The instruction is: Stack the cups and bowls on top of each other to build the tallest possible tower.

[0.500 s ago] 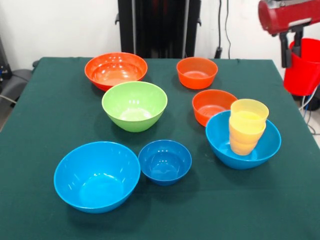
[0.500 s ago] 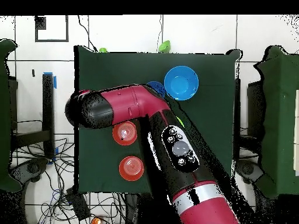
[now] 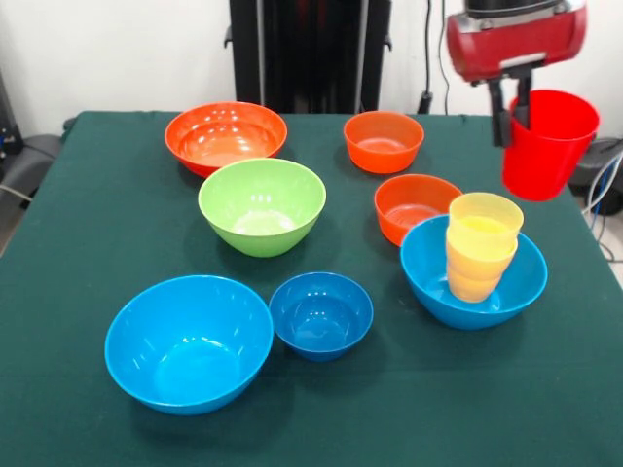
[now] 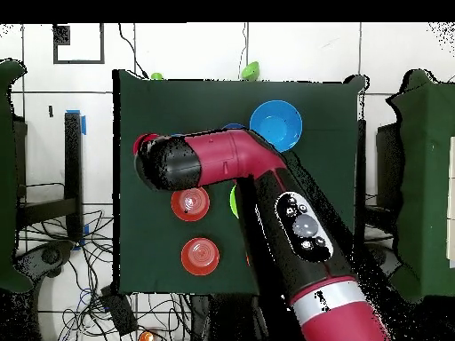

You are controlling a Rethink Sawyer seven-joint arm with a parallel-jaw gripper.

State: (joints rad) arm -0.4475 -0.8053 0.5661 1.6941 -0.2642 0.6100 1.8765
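Table (image 3: 117,195): arm (image 4: 267,204) overhead hides most bowls.

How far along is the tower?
Early. Done: the yellow cups sit nested in a light-blue bowl. In hand: the gripper holds the red cup in the air above the table. Left: that cup and the other bowls, including the green bowl.

I am wearing a glossy crimson shell on my arm (image 4: 267,191), showing black rounded joint caps, a black panel with round grey buttons, a silver band near my base, and thin black fingers (image 3: 502,115) under my red wrist housing (image 3: 516,39).
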